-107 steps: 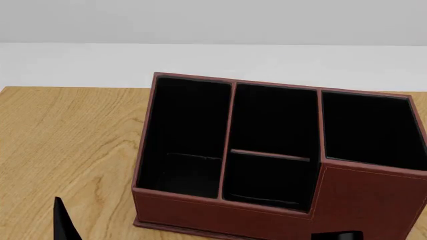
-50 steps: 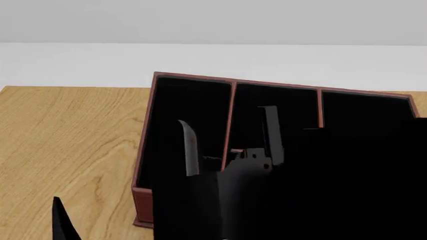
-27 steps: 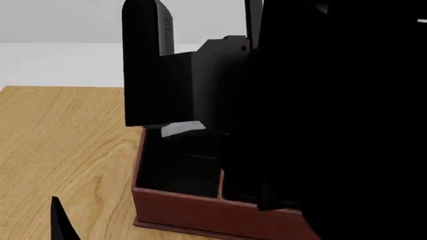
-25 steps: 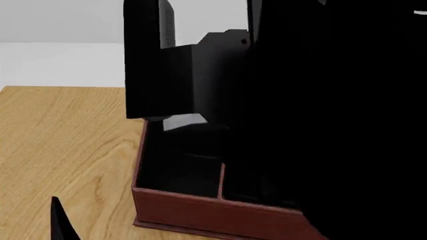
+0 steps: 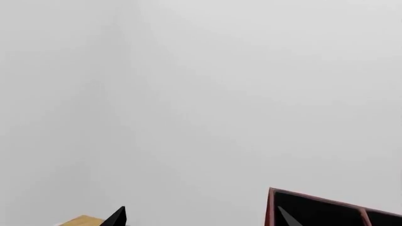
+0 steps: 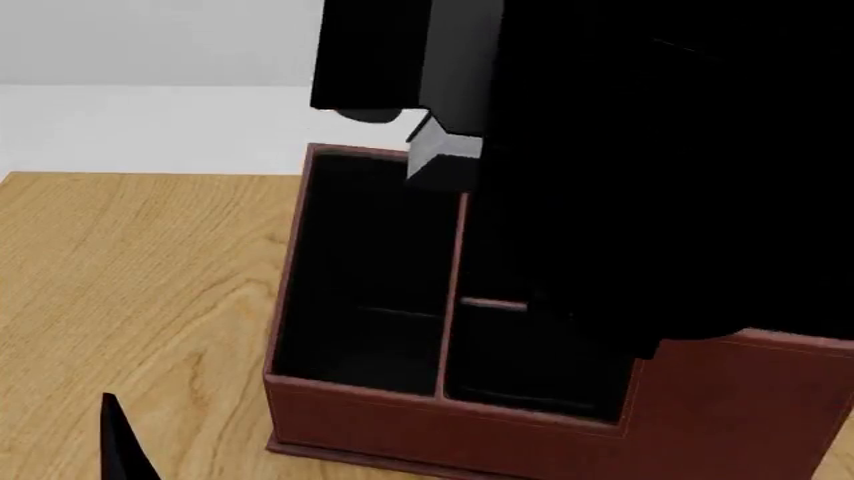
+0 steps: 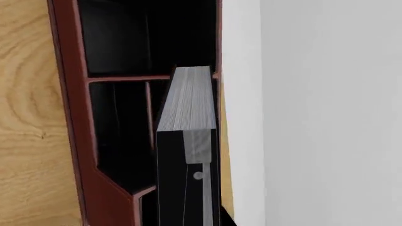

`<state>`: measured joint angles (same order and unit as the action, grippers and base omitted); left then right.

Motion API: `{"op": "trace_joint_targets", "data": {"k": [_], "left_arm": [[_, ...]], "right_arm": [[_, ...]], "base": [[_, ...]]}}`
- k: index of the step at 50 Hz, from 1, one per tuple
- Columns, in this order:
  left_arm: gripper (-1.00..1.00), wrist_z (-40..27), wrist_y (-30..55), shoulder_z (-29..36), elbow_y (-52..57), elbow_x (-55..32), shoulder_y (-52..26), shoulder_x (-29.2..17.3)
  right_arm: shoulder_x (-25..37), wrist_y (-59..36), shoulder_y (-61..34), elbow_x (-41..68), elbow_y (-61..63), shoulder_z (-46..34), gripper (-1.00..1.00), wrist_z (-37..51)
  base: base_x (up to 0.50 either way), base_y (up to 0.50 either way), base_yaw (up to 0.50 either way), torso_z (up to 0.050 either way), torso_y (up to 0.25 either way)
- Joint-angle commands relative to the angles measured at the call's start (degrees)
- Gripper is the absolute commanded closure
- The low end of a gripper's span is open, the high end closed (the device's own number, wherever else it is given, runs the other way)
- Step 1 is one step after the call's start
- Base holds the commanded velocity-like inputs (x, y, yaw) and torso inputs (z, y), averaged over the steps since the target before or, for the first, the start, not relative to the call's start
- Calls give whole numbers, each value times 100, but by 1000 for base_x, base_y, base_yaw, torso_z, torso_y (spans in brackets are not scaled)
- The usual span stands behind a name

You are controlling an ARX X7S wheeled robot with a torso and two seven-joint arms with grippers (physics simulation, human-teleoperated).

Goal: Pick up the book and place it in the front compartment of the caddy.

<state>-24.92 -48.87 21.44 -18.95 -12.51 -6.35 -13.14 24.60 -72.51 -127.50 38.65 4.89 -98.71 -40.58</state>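
Observation:
The caddy (image 6: 441,425) is a reddish-brown box with black compartments on the wooden table. It also shows in the right wrist view (image 7: 68,94). My right arm (image 6: 641,150) hangs over it and hides its right half. My right gripper (image 7: 188,212) is shut on the black book (image 7: 171,183), whose grey-white page edge (image 7: 188,99) points at the caddy's openings. In the head view only a patch of that page edge (image 6: 443,158) shows, above the caddy's back rim. My left gripper (image 5: 201,220) is open and empty, low at the front left.
One left fingertip (image 6: 120,445) shows at the head view's lower left over bare wooden table (image 6: 134,270). A white wall lies behind the table. The left wrist view shows mostly wall, plus a caddy corner (image 5: 271,207).
My right arm came up in front of the head camera with the book. Over the last half second the book moved up and rightward, from the left compartment toward the caddy's back rim. The left gripper stayed still.

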Motion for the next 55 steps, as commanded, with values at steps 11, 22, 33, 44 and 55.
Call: {"op": "trace_joint_targets", "data": {"k": [11,22,33,44,55], "left_arm": [[-100,36,25,52,11,-29,-8,-32],[-100,8,61,52,29,-28,-3,-37],[-100,-17,107,56,50,-40,4,-43],[-100,-45,158,61,74,-35,9,-53],[-100,-62,181,67,85,-34,11,-60]], "right_arm": [[-1087,1093,733,-966,-2781,-709,100,-764],[-1337,1489,1116,-1179,-3555,-952,100,-924],[-1486,1719,1412,-1303,-4064,-1060,100,-968],[-1752,2215,1733,-1462,-4880,-1102,100,-1043],[-2179,2983,2098,-1696,-6139,-1138,100,-1155]], "base": [[0,0,0,0,1],[0,0,0,0,1],[0,0,0,0,2],[0,0,0,0,1],[0,0,0,0,2]]}}
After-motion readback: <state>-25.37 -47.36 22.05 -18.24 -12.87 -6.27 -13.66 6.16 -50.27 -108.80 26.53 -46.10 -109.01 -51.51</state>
